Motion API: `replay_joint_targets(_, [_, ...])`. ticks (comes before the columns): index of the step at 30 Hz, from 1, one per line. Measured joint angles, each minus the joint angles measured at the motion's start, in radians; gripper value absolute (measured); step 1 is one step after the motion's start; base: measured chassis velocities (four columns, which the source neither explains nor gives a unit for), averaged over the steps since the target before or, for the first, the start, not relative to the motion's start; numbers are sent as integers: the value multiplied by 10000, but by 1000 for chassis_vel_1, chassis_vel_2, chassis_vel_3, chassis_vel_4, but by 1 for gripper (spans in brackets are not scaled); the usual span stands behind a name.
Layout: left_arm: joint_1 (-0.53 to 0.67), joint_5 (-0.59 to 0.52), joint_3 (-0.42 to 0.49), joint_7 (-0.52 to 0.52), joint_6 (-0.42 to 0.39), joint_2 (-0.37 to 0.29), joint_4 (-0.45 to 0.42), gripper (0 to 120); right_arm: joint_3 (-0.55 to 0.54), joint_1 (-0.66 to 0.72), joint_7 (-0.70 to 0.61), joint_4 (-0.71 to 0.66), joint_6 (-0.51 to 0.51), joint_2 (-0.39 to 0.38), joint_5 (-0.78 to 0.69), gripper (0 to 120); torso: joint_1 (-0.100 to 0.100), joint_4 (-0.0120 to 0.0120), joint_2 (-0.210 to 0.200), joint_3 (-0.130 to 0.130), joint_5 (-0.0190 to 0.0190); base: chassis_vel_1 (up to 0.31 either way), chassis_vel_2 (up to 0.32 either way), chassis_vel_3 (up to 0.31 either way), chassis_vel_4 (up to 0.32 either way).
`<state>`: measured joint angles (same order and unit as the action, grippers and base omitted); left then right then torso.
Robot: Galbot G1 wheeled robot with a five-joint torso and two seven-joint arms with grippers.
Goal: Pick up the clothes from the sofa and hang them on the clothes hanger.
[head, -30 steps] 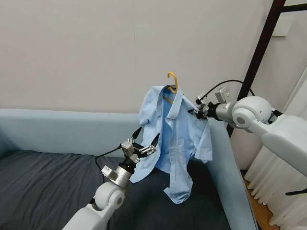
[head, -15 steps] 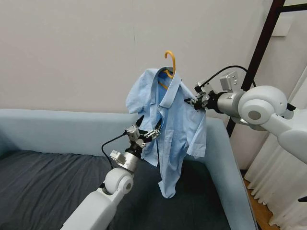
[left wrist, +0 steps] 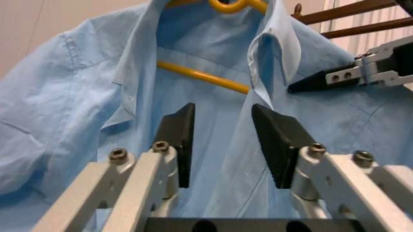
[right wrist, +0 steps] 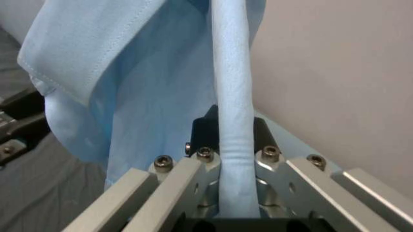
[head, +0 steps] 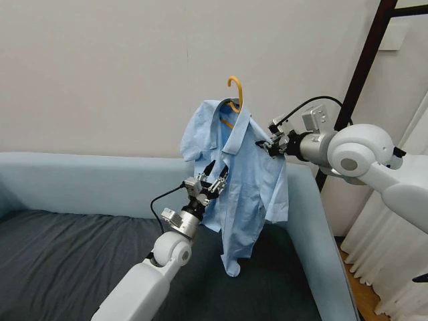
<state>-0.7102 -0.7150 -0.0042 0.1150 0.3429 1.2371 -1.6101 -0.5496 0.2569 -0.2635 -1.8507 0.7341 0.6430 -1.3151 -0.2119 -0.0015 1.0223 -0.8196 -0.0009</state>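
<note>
Obs. The light blue shirt [head: 237,180] is off the sofa [head: 80,180] and hangs in the air on a yellow hanger [head: 234,90], mid-frame in the head view. The hook is free against the wall and is hooked on nothing.

Right gripper [head: 271,146]: at 3 o'clock of the collar, jaws clamped on a rolled fold of the shirt's shoulder. The wrist view shows cloth between the jaws [right wrist: 233,140]. We cannot tell whether the hanger's arm is inside that fold.

Left gripper [head: 212,175]: at 8 o'clock of the shirt front, jaws apart, one on each side of the button placket [left wrist: 223,130], gripping nothing.

Risks, as we judge them:
- The whole load appears to hang from one pinch of fabric. If only cloth is held, the hanger can tip or slide out of the neck, and the shirt falls back to the sofa.
- The hanger sits tilted, so a swing toward the dark rack post [head: 364,63], at 2 o'clock of the shirt, could shed the far shoulder.
- The open left jaws straddle the placket, so a lateral move could snag it and drag the shirt off.
- With the hook unguided, it may miss the rail.
</note>
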Motion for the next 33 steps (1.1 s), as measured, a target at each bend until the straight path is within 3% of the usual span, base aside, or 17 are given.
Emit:
replay_joint_targets(4, [-165,-46,-257,25,52,-100,-105,27,73,-81,-75,515,-9,469,267,1,-1,5,0,-2,0,0,0,0,0])
replay_joint_targets(11, [-293,-500,-626,29,37,-406,-819,50,-70,585,-283,895,-21,934,96,1,0,2,0,0,-1,0,0,0,0])
replay_joint_targets(13, [-357,-621,-649,147,16,-612,-1134,61,-511,1136,-487,889,-21,944,-221,1,0,3,0,0,0,0,0,0,0])
replay_joint_targets(17, [-399,-578,-578,320,-5,-705,-1341,68,-1122,2088,-553,812,-20,781,-714,1,-1,2,0,0,-1,0,0,0,0])
replay_joint_targets(24, [-89,-540,-306,310,-105,-560,-1331,69,-1613,2912,-547,484,-13,506,-1153,1,0,-2,1,1,0,0,0,0,0])
replay_joint_targets(33, [537,-657,-9,-135,-215,-411,-849,67,-1136,1715,-546,-225,-8,135,-1003,1,0,1,0,0,2,0,0,0,0])
